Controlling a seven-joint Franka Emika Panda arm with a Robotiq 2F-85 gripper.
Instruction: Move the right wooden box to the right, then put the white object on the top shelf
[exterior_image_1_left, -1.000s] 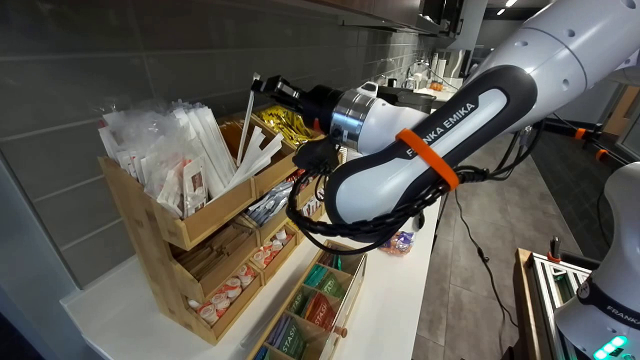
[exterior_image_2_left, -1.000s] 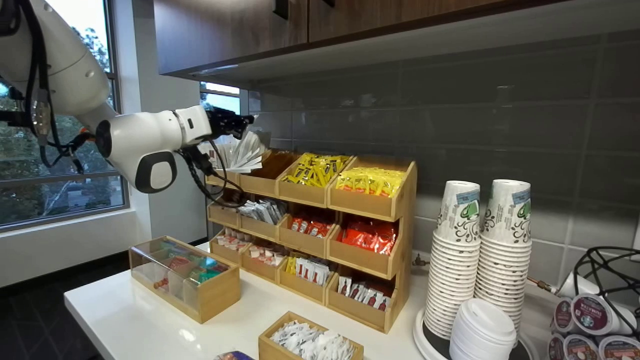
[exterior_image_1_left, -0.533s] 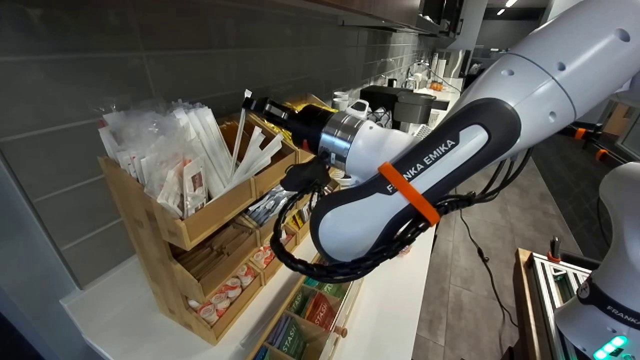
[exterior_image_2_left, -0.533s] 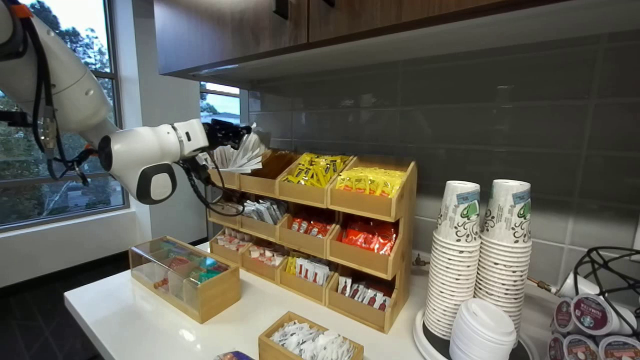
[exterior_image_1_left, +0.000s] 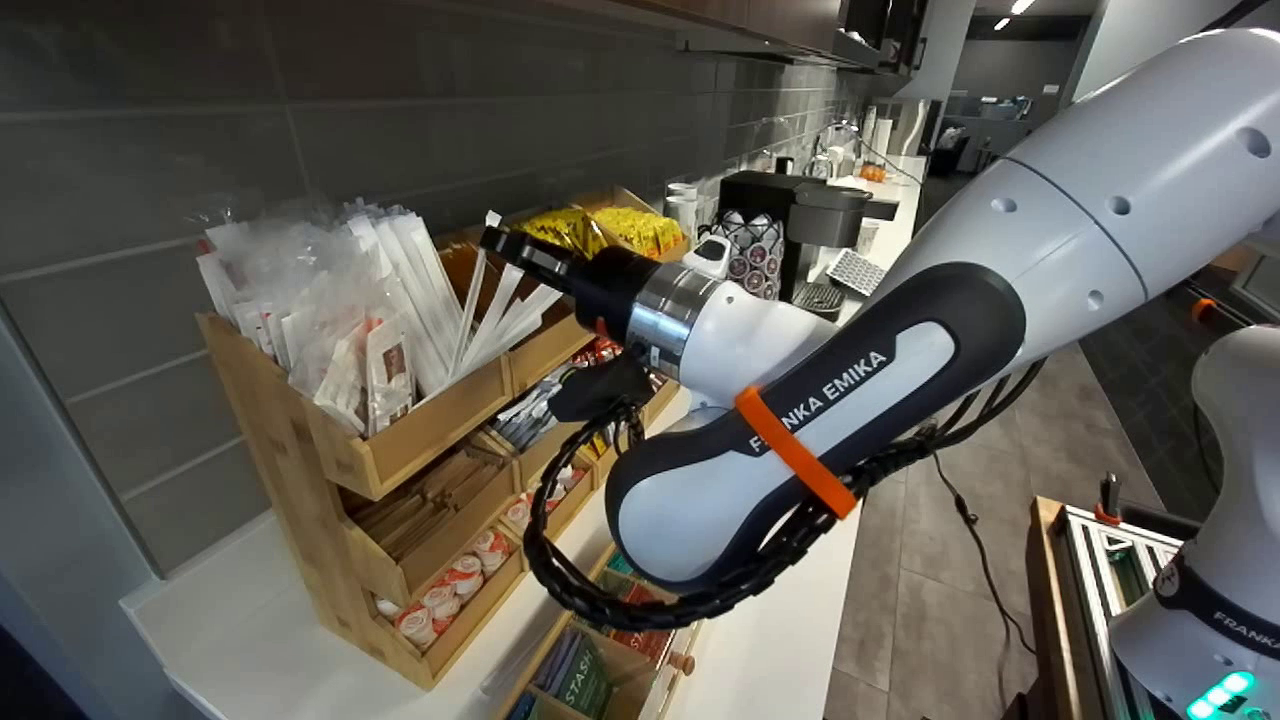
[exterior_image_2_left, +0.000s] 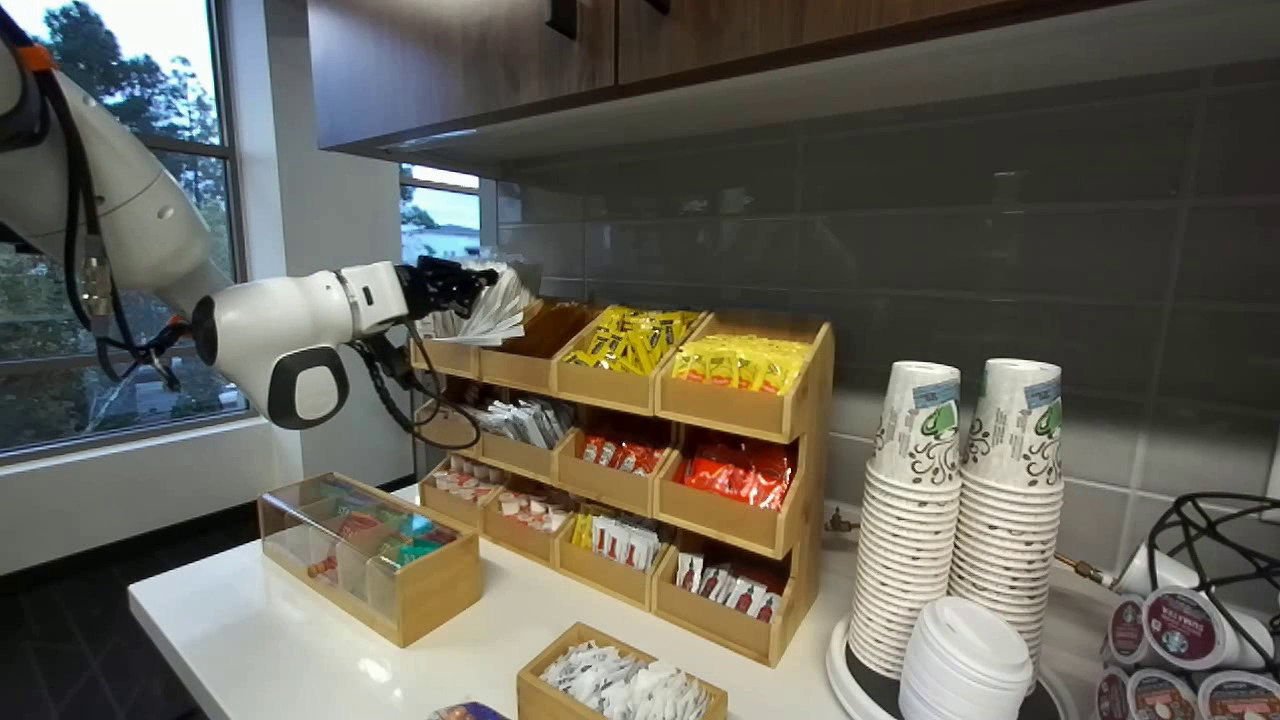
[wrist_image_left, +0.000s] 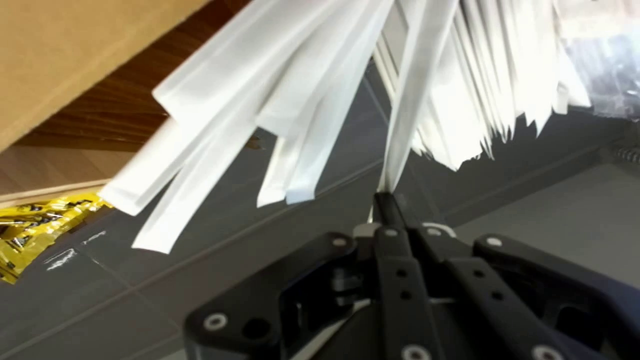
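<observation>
Counter (exterior_image_2_left: 300, 650); one small box (exterior_image_2_left: 542, 704); one white strip (wrist_image_left: 412, 90) in one hand (wrist_image_left: 391, 201).

STASH packet (exterior_image_1_left: 584, 684), FRANKA EMIKA arm (exterior_image_1_left: 955, 305), pods (exterior_image_2_left: 1188, 628) unclear

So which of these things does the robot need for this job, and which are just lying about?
Part of the job:
the hand
the white strip it grips, probably the thing to shelve
the small wooden box
the top shelf

Just lying about:
the compartmented box
paper cups
white lids
coffee pods
</observation>
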